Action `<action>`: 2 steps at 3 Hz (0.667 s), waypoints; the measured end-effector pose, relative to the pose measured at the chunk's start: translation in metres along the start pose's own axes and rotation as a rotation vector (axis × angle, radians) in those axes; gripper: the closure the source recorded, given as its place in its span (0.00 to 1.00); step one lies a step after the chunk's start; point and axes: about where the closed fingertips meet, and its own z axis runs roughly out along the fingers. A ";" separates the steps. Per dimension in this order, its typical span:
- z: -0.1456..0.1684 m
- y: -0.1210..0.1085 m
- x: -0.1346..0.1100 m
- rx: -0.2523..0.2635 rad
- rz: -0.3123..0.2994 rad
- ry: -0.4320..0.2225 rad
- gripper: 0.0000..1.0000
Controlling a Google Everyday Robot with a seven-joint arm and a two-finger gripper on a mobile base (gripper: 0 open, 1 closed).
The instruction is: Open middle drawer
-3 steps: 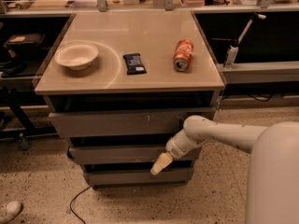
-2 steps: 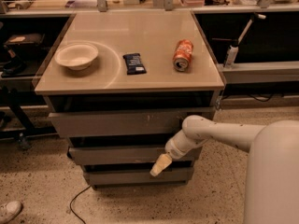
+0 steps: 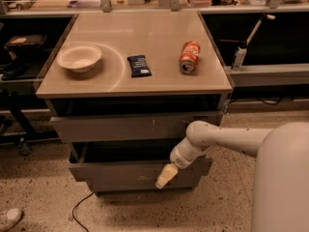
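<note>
Item 1, nearest: my rig's pale body [image 3: 282, 178] fills the lower right. The arm [image 3: 217, 138] reaches left and down from it toward the cabinet. A shoe [image 3: 7, 218] and a dark cable [image 3: 79, 208] lie on the speckled floor at lower left.

Item 2: the pincer [image 3: 165, 176], cream-tipped, sits against the right part of the middle drawer's front, near its lower edge. I cannot tell whether it is spread or pressed together.

Item 3: the middle drawer [image 3: 120, 170], plain grey and without a handle. Its front stands forward of the cabinet, with a dark opening showing above it. I judge the task well advanced: the drawer is partly out. What is left is perhaps a further pull, then getting the pincer clear.

Item 4: the top drawer front [image 3: 120, 127], grey, above the middle one, with a dark gap beneath the worktop.

Item 5: the worktop [image 3: 145, 30], beige, carrying three things well apart:
- A pale bowl [image 3: 79, 58] at the left.
- A dark snack bar [image 3: 139, 65] in the centre. Its wrapper has pale print that I cannot read.
- An orange can [image 3: 189, 57] on its side at the right. I cannot make out its label or brand.

Item 6, farthest: cluttered benches behind, and a pale bottle [image 3: 240, 56] at the right. I can read no writing there.
</note>
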 end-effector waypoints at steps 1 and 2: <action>-0.011 0.032 0.032 -0.031 0.031 0.054 0.00; -0.016 0.046 0.044 -0.043 0.043 0.080 0.00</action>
